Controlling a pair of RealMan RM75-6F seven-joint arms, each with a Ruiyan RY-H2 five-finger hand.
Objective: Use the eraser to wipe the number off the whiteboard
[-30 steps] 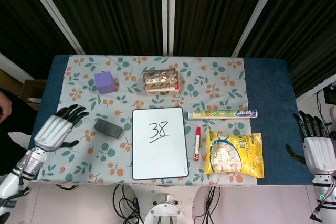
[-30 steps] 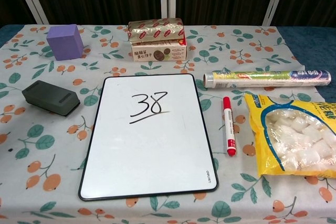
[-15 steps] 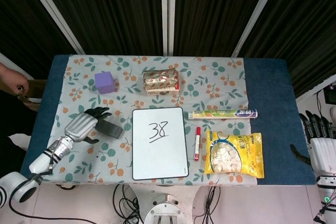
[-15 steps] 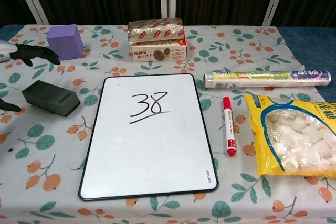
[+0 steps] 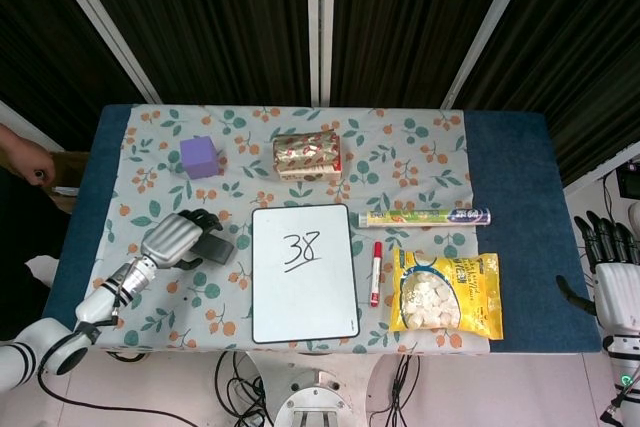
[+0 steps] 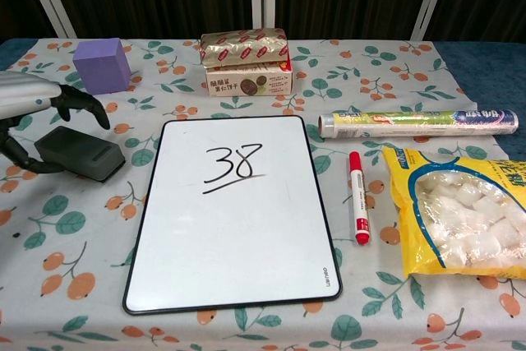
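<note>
The whiteboard (image 5: pixel 305 297) (image 6: pixel 230 244) lies flat at the table's middle front, with "38" (image 5: pixel 300 248) (image 6: pixel 234 163) written and underlined in black near its top. Left of it lies the dark grey eraser (image 5: pixel 216 250) (image 6: pixel 85 153). My left hand (image 5: pixel 176 238) (image 6: pixel 34 98) hovers over the eraser's left end. Its fingers arch above the eraser and its thumb hangs by the near left corner, with no grip showing. My right hand (image 5: pixel 613 282) stands off the table's right edge with fingers spread and empty; the chest view does not show it.
A purple cube (image 5: pixel 200 157) (image 6: pixel 102 65) sits at the back left and stacked snack boxes (image 5: pixel 308 156) (image 6: pixel 246 61) behind the board. Right of the board are a red marker (image 5: pixel 376 273) (image 6: pixel 357 207), a film roll (image 5: pixel 425 217) (image 6: pixel 417 122) and a yellow candy bag (image 5: pixel 446 294) (image 6: pixel 460 217). A person's hand (image 5: pixel 22 158) shows at the far left.
My left hand has moved right and forward across the cloth from the table's left edge until it hangs over the eraser. The right hand has stayed nearly where it was.
</note>
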